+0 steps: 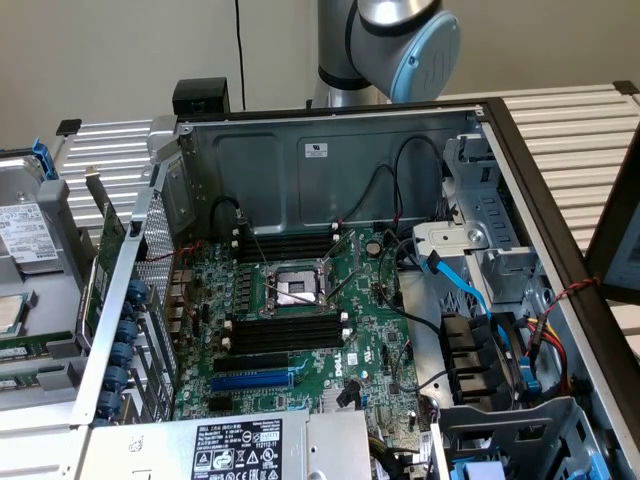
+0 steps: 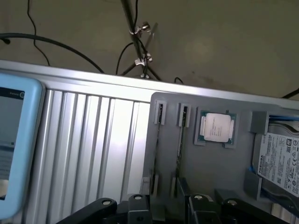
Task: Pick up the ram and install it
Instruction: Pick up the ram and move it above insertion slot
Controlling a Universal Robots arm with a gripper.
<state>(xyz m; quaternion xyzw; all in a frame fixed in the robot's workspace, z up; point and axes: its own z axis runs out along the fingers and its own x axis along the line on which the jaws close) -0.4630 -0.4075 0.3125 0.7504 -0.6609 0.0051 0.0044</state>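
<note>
Two jaws of the gripper (image 2: pixel 166 210), only partly open and holding nothing, hover over one edge of the grey tray (image 2: pixel 210 170). Just beyond them the ram (image 2: pixel 179 144) stands on edge in a tray holder, a second stick (image 2: pixel 157 142) close beside it. Farther along the tray lie a processor (image 2: pixel 216 127) and a hard drive (image 2: pixel 280 161). Off the tray, in the open case (image 1: pixel 330 165) beside it, the black slots (image 1: pixel 285 333) appear unfilled. Likely hazard: should the jaws take in both sticks, or close off-centre, they could nip the neighbour or tilt the thin ram in its holder.
</note>
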